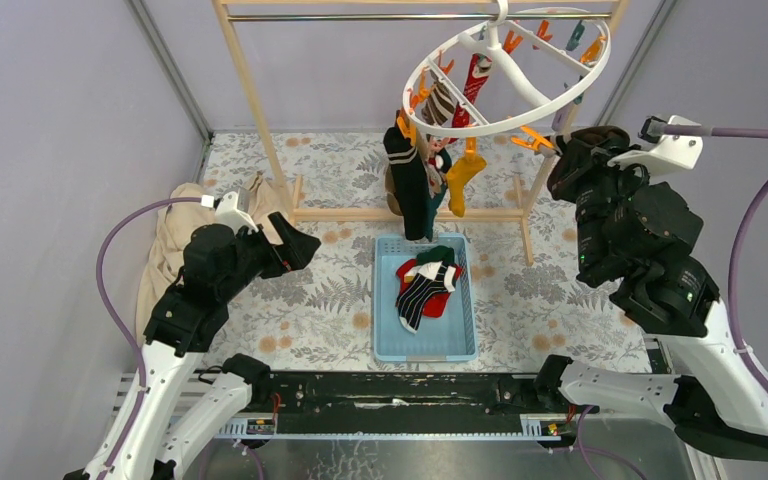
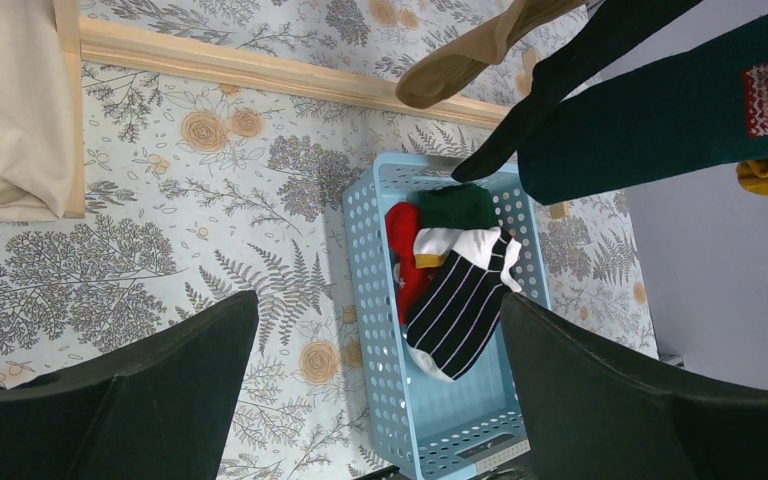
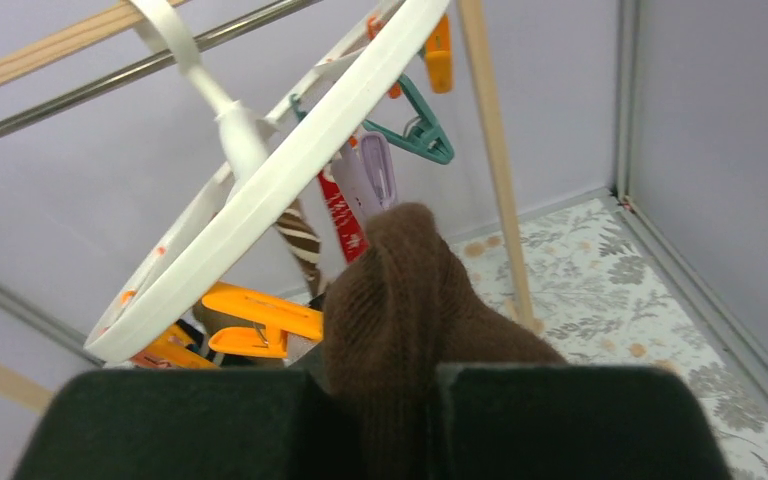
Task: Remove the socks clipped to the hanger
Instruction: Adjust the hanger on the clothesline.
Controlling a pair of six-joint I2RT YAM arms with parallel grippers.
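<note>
While the hanger (image 3: 260, 205) hangs tipped from the wooden rack (image 1: 250, 90), its low edge leaning away from the right arm, the right gripper (image 3: 400, 400) sits just under the ring's raised side. It is pinched nearly closed on a brown sock (image 3: 400, 290). The sock runs to an orange clip (image 3: 378, 172) at the ring's edge, though I cannot tell whether the clip has let go. Gripping low on the fabric looks deliberate: a downward tug would pull the sock out of the clip rather than drag the ring about.

Under the hanger's low side a cluster of socks (image 1: 408, 185) dangles from orange clips, a mustard one (image 1: 463, 178) among them, so most of the job remains.

Directly below the hanger lies a blue basket (image 1: 468, 310), well placed to catch what comes off. It holds a striped sock (image 2: 460, 310) with red and green ones.

Off to the left of the hanger, the left gripper (image 2: 380, 400) hangs spread wide and empty, apparently waiting its turn.
</note>
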